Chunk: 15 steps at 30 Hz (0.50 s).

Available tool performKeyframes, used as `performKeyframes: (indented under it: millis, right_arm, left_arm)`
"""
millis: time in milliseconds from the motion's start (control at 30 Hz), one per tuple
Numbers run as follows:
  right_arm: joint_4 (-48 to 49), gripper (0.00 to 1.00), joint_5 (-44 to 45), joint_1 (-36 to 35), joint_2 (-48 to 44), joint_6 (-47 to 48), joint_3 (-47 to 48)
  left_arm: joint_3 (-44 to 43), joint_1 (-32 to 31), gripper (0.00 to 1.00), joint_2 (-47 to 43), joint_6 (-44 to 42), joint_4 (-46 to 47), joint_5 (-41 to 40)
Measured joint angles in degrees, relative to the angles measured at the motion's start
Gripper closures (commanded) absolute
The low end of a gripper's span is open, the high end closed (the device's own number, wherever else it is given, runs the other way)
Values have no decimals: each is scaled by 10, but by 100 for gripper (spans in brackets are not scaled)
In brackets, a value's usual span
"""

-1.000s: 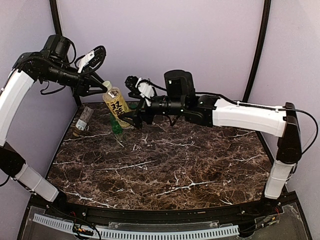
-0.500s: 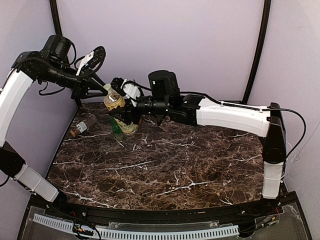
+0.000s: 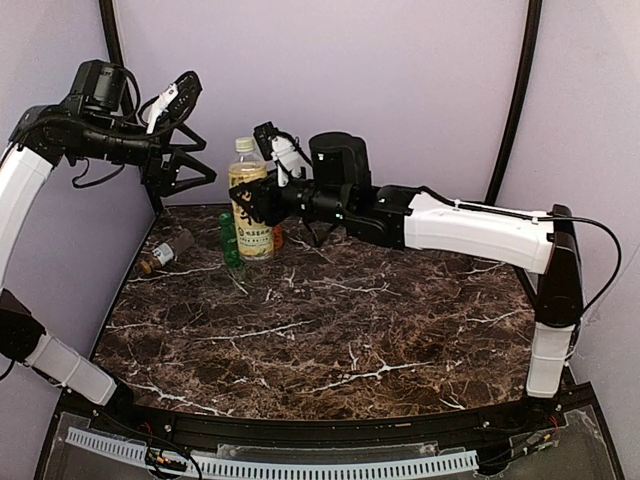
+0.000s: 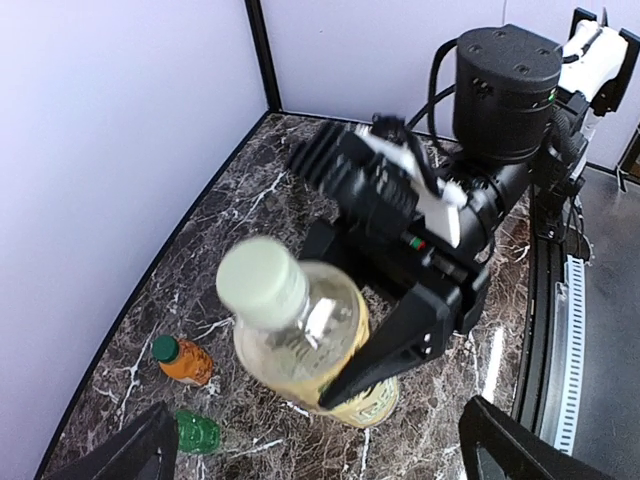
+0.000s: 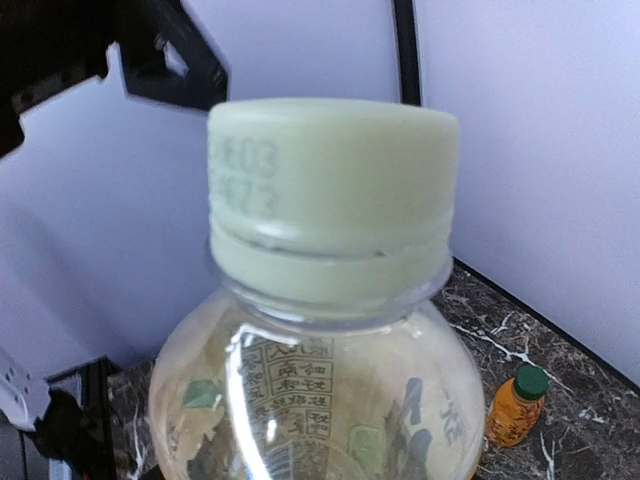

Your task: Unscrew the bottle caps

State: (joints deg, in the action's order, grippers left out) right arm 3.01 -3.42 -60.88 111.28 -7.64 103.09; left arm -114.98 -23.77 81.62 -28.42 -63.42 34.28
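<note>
Fingers [image 4: 385, 350] of my right hand [image 3: 250, 205] clamp the pale yellow bottle [image 4: 300, 335], upright in the air above the far-left part of the counter [image 3: 350, 320], cap [image 5: 330, 190] on. My left hand [image 3: 200, 165] hangs wide open beside it. Orange bottle [image 4: 183, 360] and green bottle [image 4: 197, 430] stand near.

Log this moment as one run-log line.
pale yellow plastic bottle: upright, pale screw cap on | right tool: shut on bottle body | left tool: open, off the cap
</note>
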Motion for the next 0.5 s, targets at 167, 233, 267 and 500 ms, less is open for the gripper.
performKeyframes:
  millis: [167, 233, 267, 500]
  right_arm:
    - [100, 66, 63, 0, -42, -111, -58]
    - [161, 65, 92, -3, -51, -141, -82]
    - [189, 66, 106, -7, -51, -150, -87]
    - [305, 66, 170, -38, -49, -186, -107]
  left_arm:
    - [107, -2, 1, -57, 31, 56, -24]
    - [172, -16, 1, -84, 32, 87, -43]
    - [194, -30, 1, -92, 30, 98, -55]
    - [258, -112, 1, -97, 45, 193, -164]
